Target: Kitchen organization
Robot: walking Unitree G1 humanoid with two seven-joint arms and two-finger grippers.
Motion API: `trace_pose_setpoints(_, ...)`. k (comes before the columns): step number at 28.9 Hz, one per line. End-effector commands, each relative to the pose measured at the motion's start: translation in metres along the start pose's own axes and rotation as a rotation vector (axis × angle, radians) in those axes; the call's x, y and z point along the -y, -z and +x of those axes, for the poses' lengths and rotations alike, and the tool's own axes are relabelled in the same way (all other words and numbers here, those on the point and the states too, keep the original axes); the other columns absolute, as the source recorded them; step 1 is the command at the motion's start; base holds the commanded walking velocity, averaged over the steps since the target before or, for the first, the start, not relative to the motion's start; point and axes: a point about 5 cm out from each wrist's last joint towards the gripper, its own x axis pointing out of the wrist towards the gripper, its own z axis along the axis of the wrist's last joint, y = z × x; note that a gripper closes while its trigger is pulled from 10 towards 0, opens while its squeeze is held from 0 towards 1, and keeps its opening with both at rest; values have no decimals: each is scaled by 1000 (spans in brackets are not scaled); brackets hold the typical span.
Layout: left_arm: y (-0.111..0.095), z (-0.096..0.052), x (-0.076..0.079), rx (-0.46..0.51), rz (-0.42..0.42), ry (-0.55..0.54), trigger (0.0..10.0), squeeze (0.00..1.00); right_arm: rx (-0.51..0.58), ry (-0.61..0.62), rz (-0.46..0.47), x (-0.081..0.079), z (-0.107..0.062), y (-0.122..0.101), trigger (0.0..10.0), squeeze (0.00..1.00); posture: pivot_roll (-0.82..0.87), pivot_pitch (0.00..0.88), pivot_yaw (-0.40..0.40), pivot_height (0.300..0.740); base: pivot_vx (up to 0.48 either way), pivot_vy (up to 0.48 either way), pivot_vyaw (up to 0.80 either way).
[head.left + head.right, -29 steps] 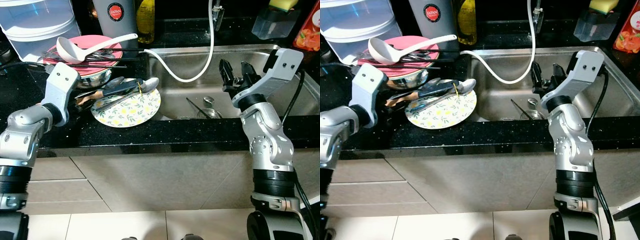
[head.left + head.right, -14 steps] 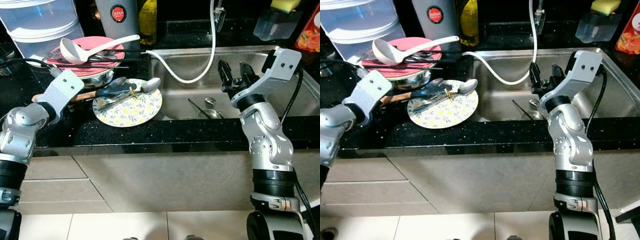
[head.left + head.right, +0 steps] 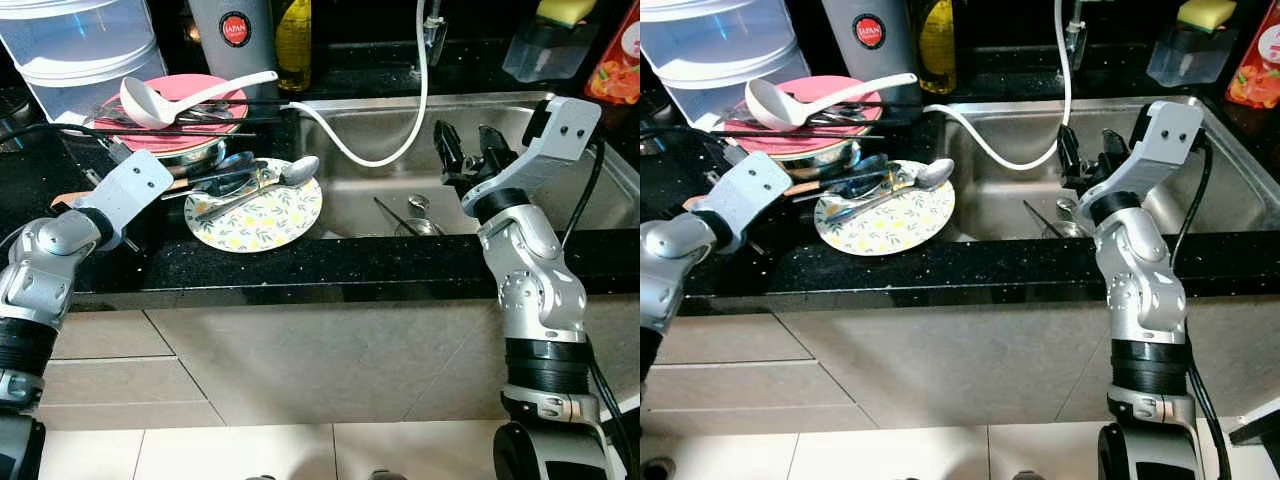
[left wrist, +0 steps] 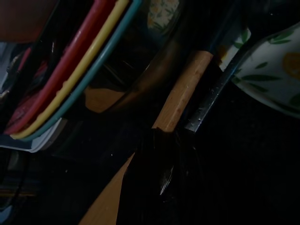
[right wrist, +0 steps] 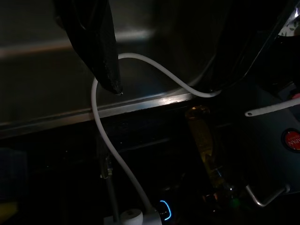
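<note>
A yellow-flowered plate [image 3: 285, 218] lies on the black counter [image 3: 330, 262] with spoons [image 3: 298, 170] and dark-handled cutlery across it. A wooden-handled utensil [image 3: 178, 185] reaches from that pile toward my left wrist, its handle end [image 3: 58, 199] sticking out beyond. My left gripper [image 4: 164, 150] is shut on this wooden handle [image 4: 180, 101], beside a steel bowl [image 3: 188, 153] that carries stacked pink plates [image 3: 215, 85] and a white ladle [image 3: 150, 95]. Over the sink [image 3: 400, 101] my right gripper [image 3: 468, 150] hangs open, holding nothing.
A white hose [image 3: 352, 152] loops from the tap into the sink, where some cutlery [image 3: 415, 213] lies. Along the back stand clear tubs [image 3: 80, 40], a grey canister [image 3: 235, 30], an oil bottle [image 3: 292, 40] and a sponge holder [image 3: 545, 45].
My left gripper has drawn back to the left, pulling the wooden-handled utensil part way off the plate pile. The right arm has hardly moved.
</note>
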Motion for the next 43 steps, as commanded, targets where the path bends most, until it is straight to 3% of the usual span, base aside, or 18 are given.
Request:
trace_pose_setpoints(1,12,5,15,-52,23,51,0,0,-14,-5,0,-1,1,1,10000,0,71,67,1,740,0,0,0)
trace_pose_setpoints(3,10,5,15,-41,35,45,0,0,-14,-4,0,-1,1,1,10000,0,71,67,1,740,0,0,0)
trace_pose_setpoints(5,-7,5,16,55,86,44,0,0,-15,-3,1,-1,1,1,10000,0,72,68,0,740,0,0,0)
trace_pose_setpoints(6,-27,3,21,164,107,65,8510,0,-15,-3,2,-1,1,2,10000,0,72,68,0,740,0,0,0)
trace_pose_setpoints(7,-36,1,23,208,110,77,10000,0,-15,-4,2,-1,1,2,10000,0,72,70,0,740,0,0,0)
trace_pose_setpoints(12,-65,-3,27,325,122,96,10000,0,-15,-11,4,-2,1,2,10000,0,72,70,0,740,0,0,0)
trace_pose_setpoints(19,-84,-4,32,391,150,133,10000,0,-13,-15,8,-3,1,2,10000,0,78,69,2,740,0,0,0)
trace_pose_setpoints(26,-92,2,53,409,154,240,10000,0,-13,-19,13,-5,3,3,10000,0,80,67,2,740,0,0,0)
trace_pose_setpoints(32,-98,16,61,385,234,227,10000,0,-25,-89,21,-14,2,4,10000,0,74,66,4,740,0,0,0)
trace_pose_setpoints(35,-102,25,65,379,109,259,10000,0,-35,-121,11,-18,0,6,10000,0,71,65,6,740,0,0,0)
trace_pose_setpoints(36,-103,28,67,381,50,274,10000,1000,-37,-123,10,-19,-1,7,10000,0,64,64,8,740,0,0,0)
trace_pose_setpoints(42,-122,21,70,498,-150,379,10000,1000,-31,-106,4,-14,-2,5,10000,0,56,65,13,740,0,0,0)
trace_pose_setpoints(43,-128,18,68,538,-229,409,10000,1000,-31,-104,2,-14,-2,5,10000,0,57,64,13,740,0,0,0)
